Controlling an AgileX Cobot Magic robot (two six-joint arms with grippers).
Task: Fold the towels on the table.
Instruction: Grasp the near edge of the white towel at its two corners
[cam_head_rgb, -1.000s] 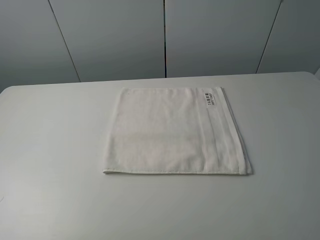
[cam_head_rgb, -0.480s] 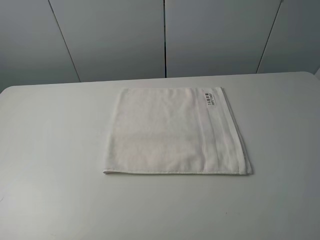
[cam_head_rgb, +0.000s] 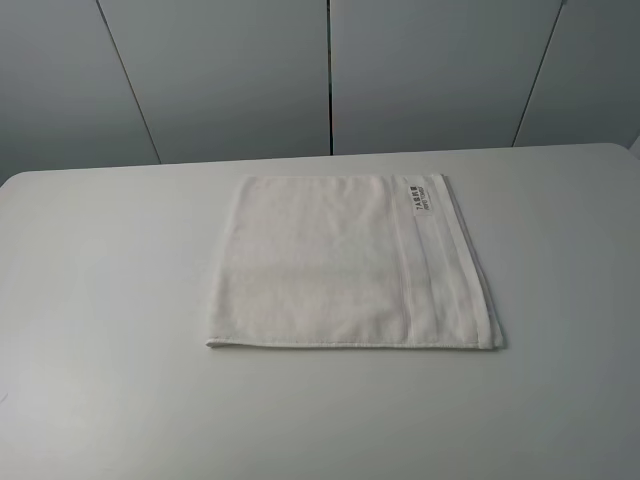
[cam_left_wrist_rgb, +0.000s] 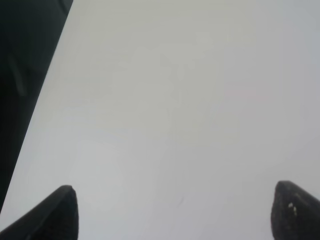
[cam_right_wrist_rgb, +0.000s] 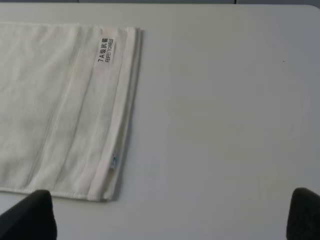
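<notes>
Towel (cam_head_rgb: 350, 265) lies flat on table (cam_head_rgb: 100, 300); left gripper (cam_left_wrist_rgb: 175, 215) and right gripper (cam_right_wrist_rgb: 167, 215) gape wide, empty; each should pinch a six-o'clock corner evenly.

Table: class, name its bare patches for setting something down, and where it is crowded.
Bare table lies left of the white towel, right of it, and in front along the near edge. Only the middle, under the towel, is taken.

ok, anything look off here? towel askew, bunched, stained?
Nothing stands out. The towel lies flat on the table, edges straight, no bunching or stains visible, label face up at its far right corner.
</notes>
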